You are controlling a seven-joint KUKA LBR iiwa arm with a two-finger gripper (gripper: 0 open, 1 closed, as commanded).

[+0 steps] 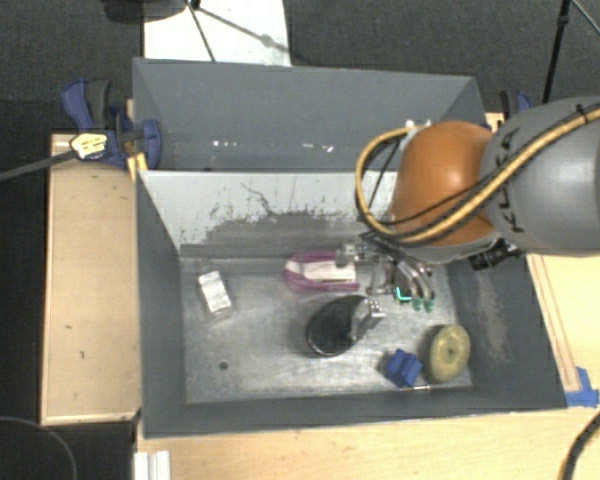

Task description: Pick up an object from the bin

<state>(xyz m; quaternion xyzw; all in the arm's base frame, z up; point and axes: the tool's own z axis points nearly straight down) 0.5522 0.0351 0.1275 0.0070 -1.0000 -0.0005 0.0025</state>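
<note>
My gripper (378,286) hangs low in the middle of the bin, under the arm's orange cover. It sits just right of a purple and pink oblong thing (313,272) that lies near the back wall. Directly below and left of the gripper lies a black oval thing (330,329), whose right end touches or nearly touches the gripper's metal parts. Nothing can be made out as held.
A blue block (402,368) and a round olive disc (447,353) lie at the front right. At the left of the bin floor lies a small white packet (213,292). The arm comes in from the right, above the bin's right side.
</note>
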